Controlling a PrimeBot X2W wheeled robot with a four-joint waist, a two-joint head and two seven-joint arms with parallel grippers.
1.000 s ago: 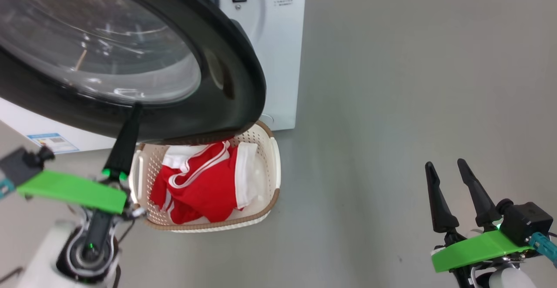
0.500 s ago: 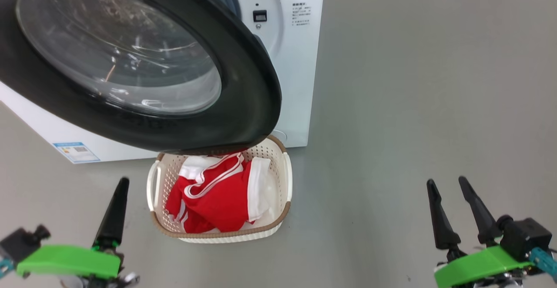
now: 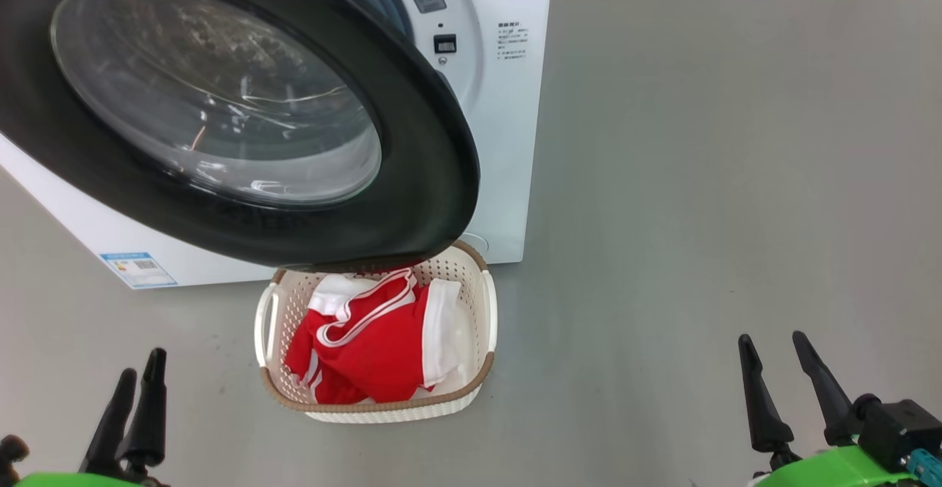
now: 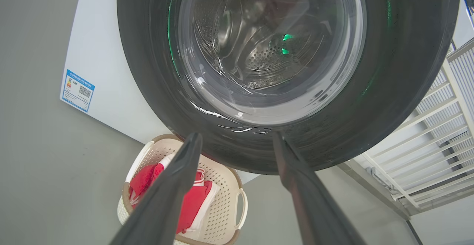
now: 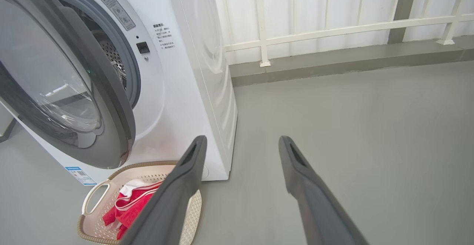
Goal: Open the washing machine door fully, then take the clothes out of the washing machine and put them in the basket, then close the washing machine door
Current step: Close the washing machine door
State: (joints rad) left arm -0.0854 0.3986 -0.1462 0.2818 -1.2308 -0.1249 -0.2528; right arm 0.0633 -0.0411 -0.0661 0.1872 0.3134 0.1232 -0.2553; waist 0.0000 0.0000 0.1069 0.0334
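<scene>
Right wrist view: drum [image 5: 111,58] behind door [image 5: 55,82]

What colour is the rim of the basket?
The basket has a brown, woven-looking rim; the head view shows it best.

Clothes [image 3: 368,347] in the basket [image 3: 383,412], basket on the floor [image 3: 699,178] just before the washing machine [image 3: 508,141], beneath the swung-out washing machine door [image 3: 434,163].

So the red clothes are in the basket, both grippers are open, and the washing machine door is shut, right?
No: the washing machine door is ajar, as the right wrist view shows. The clothes are in the basket, and the left gripper and right gripper are open.
</scene>
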